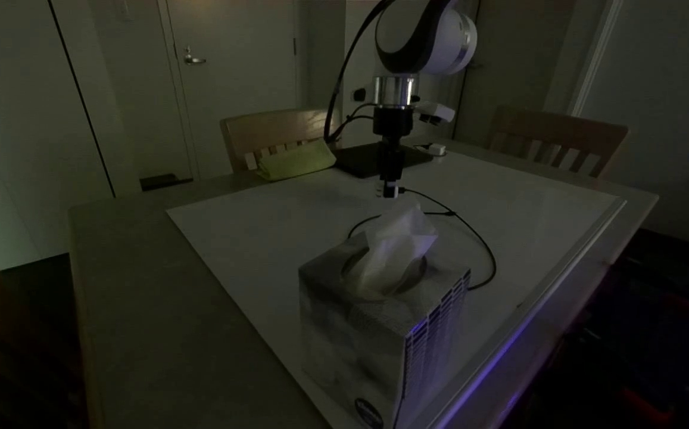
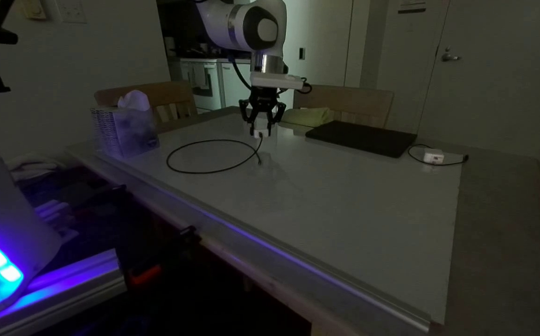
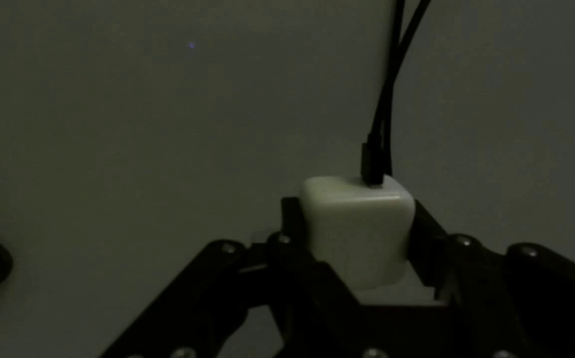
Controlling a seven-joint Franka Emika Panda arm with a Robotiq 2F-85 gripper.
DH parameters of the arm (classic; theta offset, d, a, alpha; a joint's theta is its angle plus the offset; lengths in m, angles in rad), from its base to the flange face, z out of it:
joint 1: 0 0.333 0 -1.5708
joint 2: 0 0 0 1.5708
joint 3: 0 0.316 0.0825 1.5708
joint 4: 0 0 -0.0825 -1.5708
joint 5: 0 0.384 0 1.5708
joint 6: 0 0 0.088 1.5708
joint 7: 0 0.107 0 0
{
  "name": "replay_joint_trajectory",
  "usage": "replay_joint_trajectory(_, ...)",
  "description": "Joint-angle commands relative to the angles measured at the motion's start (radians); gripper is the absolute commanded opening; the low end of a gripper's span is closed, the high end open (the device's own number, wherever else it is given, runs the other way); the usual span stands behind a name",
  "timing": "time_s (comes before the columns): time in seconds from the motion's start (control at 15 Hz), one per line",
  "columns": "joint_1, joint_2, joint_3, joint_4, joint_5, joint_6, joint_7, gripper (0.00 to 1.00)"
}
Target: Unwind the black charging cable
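squarely inside the pincer [image 3: 358, 232], in the wrist view, sits a white charger block [image 3: 357, 248], with both jaws clamped on its sides. the plug [image 3: 372, 166] of the black charging cable [image 3: 393, 69] is seated in the block, and two strands cross just ahead of the pincer.

in an exterior view, the cable spreads from the pincer as one wide loop, its long axis pointing to the tissue box [image 2: 132, 133]; its free end [image 2: 259, 162] lies near and lower than the pincer. on the pincer's opposite side are a black pad [image 2: 361, 138] and, farther off, a spare charger block [image 2: 433, 157] with its own cord [image 2: 452, 164].

in an exterior view, the tissue box hides part of the loop, and beyond the pincer a green cloth [image 1: 296, 159] rests on the tabletop [image 1: 153, 310]. the coming move, i judge, turns on drawing the pincer away from the tissue box; the free end could trail after it and leave the loop closed.

counted: one arm [image 1: 448, 44], so none nearer; one looped cable, two charger blocks, one further cord, one tissue box, one pad, one cloth.
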Motion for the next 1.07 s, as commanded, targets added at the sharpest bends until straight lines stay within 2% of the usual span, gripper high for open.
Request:
replay_joint_trajectory(0.0, -0.007, -0.001, 0.008, 0.000, -0.006, -0.003, 0.008, 0.52)
replay_joint_trajectory(0.07, 0.008, 0.006, -0.003, 0.014, -0.026, -0.022, 0.025, 0.27)
replay_joint_trajectory(0.33, 0.031, 0.006, -0.045, 0.024, -0.045, -0.053, 0.198, 0.27)
replay_joint_trajectory(0.47, 0.020, -0.015, -0.054, -0.007, -0.038, -0.048, 0.288, 0.27)
replay_joint_trajectory(0.73, -0.027, -0.064, -0.066, -0.108, 0.005, 0.029, 0.455, 0.27)
replay_joint_trajectory(0.93, -0.055, -0.128, -0.102, -0.252, 0.014, 0.127, 0.560, 0.27)
replay_joint_trajectory(1.0, -0.042, -0.051, -0.086, -0.124, -0.015, 0.051, 0.523, 0.27)
